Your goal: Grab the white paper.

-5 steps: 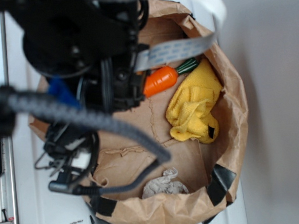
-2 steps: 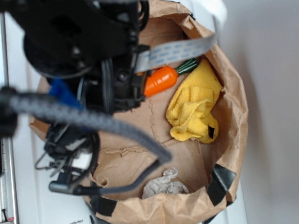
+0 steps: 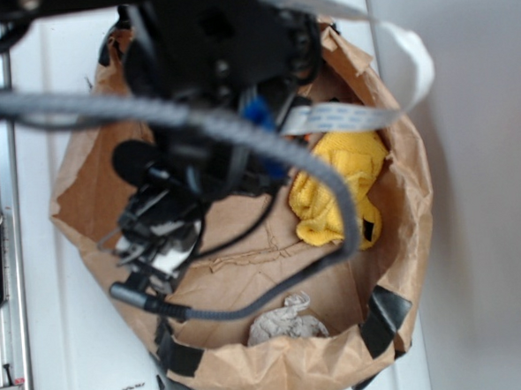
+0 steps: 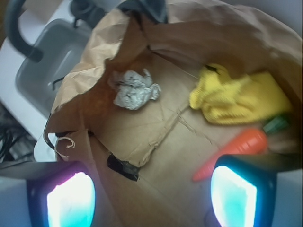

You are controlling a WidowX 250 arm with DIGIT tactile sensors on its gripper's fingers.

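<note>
The white paper [image 4: 134, 90] is a small crumpled greyish-white wad on the floor of the brown paper bag [image 4: 94, 61]. In the wrist view it lies ahead of my gripper [image 4: 151, 198] and a little to the left, well apart from it. The gripper is open, its two lit fingertips [image 4: 71, 201] wide apart with only the bag floor between them. In the exterior view the white paper [image 3: 286, 320] sits by the bag's near wall [image 3: 280, 366], and the black arm [image 3: 207, 48] hovers over the far half of the bag, hiding the gripper's fingers.
A yellow cloth [image 4: 236, 97] lies at the right of the bag, with an orange toy carrot [image 4: 236, 149] just ahead of my right finger. Black tape [image 4: 122, 166] patches the bag floor. In the exterior view the yellow cloth [image 3: 340, 190] is partly under a grey ribbon cable [image 3: 335, 117].
The arm has swung up and to the right in the exterior view and now covers the carrot. The white paper and the yellow cloth have not moved.
</note>
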